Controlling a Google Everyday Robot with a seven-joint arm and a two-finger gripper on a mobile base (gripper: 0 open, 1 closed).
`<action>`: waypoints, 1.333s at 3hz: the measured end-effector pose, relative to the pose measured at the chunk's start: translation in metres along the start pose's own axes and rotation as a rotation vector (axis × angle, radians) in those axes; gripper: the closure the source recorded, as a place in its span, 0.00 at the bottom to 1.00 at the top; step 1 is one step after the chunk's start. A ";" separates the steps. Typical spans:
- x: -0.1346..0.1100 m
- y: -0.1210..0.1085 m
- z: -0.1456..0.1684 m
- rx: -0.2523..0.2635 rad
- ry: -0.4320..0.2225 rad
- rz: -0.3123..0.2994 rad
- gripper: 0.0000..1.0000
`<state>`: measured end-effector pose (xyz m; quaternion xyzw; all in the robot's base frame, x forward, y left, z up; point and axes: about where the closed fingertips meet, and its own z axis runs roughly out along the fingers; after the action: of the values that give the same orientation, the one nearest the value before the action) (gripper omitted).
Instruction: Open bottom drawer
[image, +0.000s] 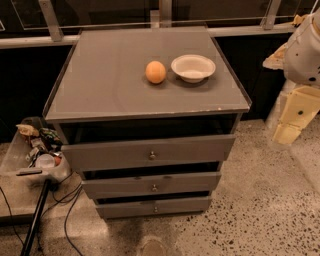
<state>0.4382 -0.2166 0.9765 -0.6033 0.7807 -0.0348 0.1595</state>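
Arm (305, 50) enters at the right edge of the view, white shell high up, a cream-coloured finger hanging below it and angling down and leftward. That finger is part of the hand, which is in the air over the speckled floor (260, 210), to the right of the cabinet (70, 107) and apart from it. It sits well above the level of the top drawer (110, 155). It touches nothing and holds nothing visible. The hand is released.

Cabinet is grey, three drawers stacked. Bottom drawer (125, 207) is the lowest and slimmest front, just above the floor, with a small round knob (155, 209) at centre. Middle drawer (115, 187) sits directly above it. A dark gap shows above each front; cannot tell how far out the bottom drawer stands. The hand is well up and to the right of the knob.

On the cabinet's surface (100, 75): an orange (155, 72) right of centre, and a white bowl (193, 67) just beside it on the right, upright, the two not touching.

Left of the cabinet, a clear bin (15, 155) of mixed clutter sits on the floor, with black cables (67, 220) trailing in front.
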 end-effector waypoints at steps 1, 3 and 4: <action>0.000 0.000 0.000 0.000 0.000 0.000 0.00; 0.012 0.017 0.020 -0.021 -0.091 -0.010 0.00; 0.018 0.034 0.051 -0.063 -0.228 0.017 0.00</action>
<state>0.4170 -0.2173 0.9157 -0.6016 0.7631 0.0601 0.2284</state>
